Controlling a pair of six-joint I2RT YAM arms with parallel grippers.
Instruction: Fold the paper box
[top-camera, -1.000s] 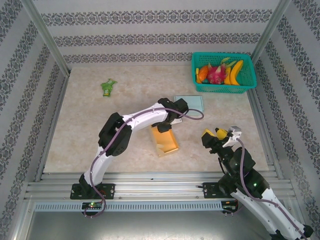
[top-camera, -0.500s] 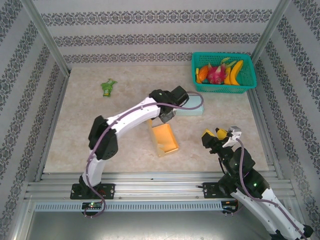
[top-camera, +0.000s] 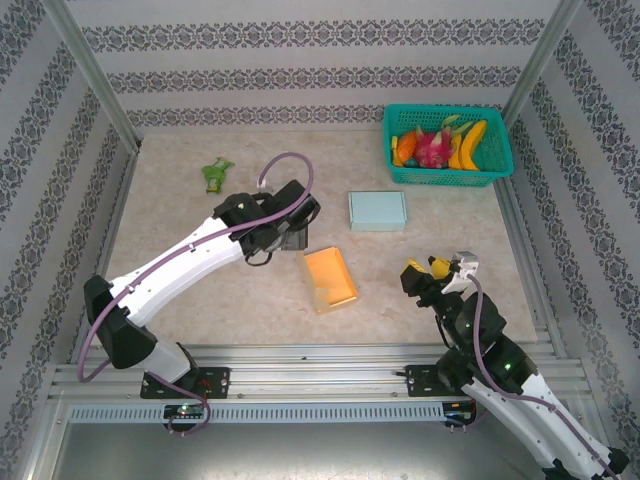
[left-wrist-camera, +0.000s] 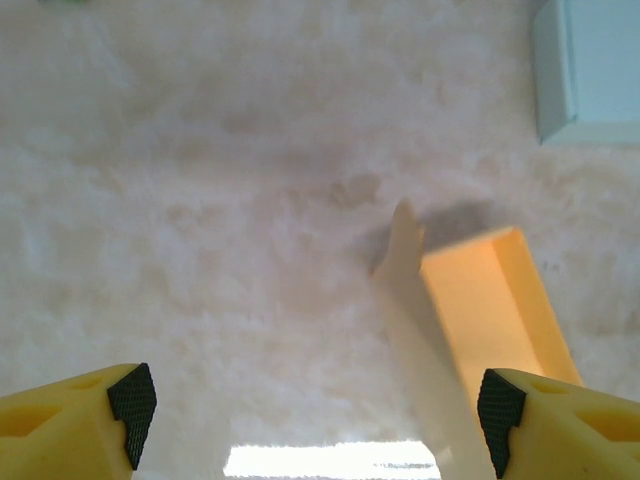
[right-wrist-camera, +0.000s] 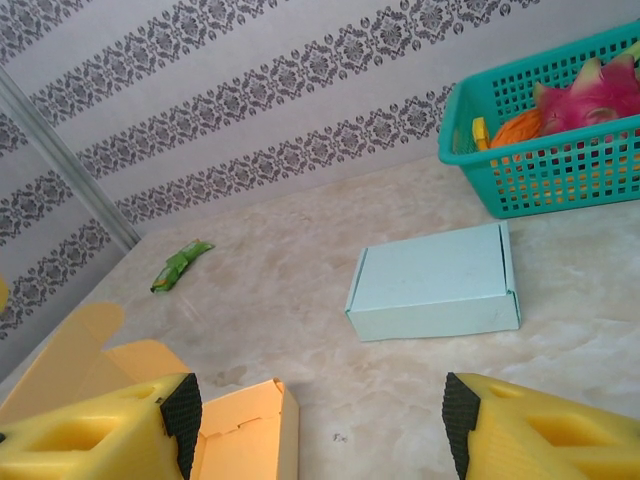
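- Paper box (top-camera: 330, 280), orange and not closed, lies flat near the middle of the bench, a little toward the near edge, with its open side up and one pale flap (left-wrist-camera: 405, 240) standing at its far-left corner.
- Left gripper (top-camera: 296, 237) hangs just beside that corner, toward the bench's left edge. Its yellow fingers (left-wrist-camera: 130, 400) are spread wide with nothing between them, and it is not touching the box.
- From the left wrist, the box (left-wrist-camera: 490, 310) lies ahead and to the right on bare marbled bench.
- Right gripper (top-camera: 428, 270) is raised near the near-right part of the bench, well apart from the box. It is spread and empty, with the orange box (right-wrist-camera: 245, 435) showing by its left finger in the wrist view.
- A light blue box (top-camera: 377, 210), folded shut, sits beyond the orange one, toward the far edge.
- A teal basket (top-camera: 447, 178) holding a banana, a dragon fruit and other fruit stands in the far-right corner.
- A small green packet (top-camera: 215, 174) lies toward the far-left corner.
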